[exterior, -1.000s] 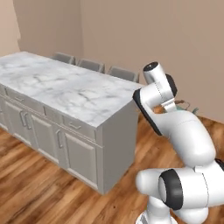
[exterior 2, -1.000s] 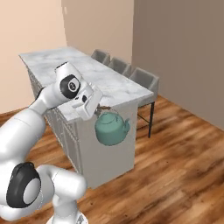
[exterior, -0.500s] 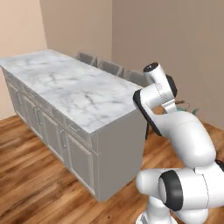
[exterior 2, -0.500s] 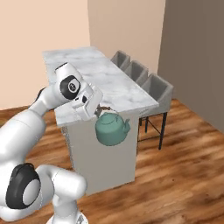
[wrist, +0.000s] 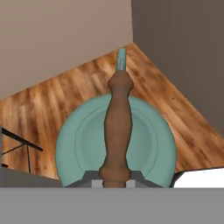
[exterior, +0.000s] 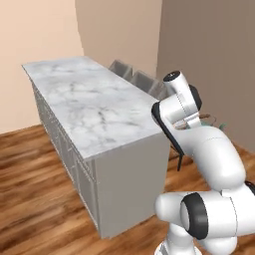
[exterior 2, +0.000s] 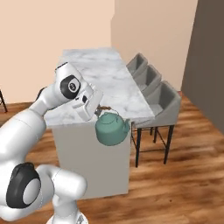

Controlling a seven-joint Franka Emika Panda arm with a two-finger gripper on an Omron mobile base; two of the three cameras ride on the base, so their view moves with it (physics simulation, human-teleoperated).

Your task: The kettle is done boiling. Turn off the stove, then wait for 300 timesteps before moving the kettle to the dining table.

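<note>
Between the earlier frames and now, both base views have swung round the marble island (exterior 2: 107, 85): its short end has turned toward the cameras, and the arm with its load sits at the same spot in each frame, so the camera shift accounts for the change.

Kettle (exterior 2: 112, 129): squat, rounded teal-green body, short spout, thin arched handle with a brown grip. In the right base view it hangs at frame centre, in front of the island's near end face, below the countertop edge and clear of the floor. In the hand view the brown grip (wrist: 117, 127) runs up the middle over the teal lid.

Gripper (exterior 2: 91, 112): closed on the kettle's handle; in the hand view the two fingertips (wrist: 89, 180) flank the base of the grip.

Markings: no brand, label or readable writing.

Clearances: three grey stools (exterior 2: 164, 105) stand along the island's right side in the right base view. Bare wooden floor (exterior 2: 183, 179) lies lower right of the kettle. Walls fill the upper frame.
</note>
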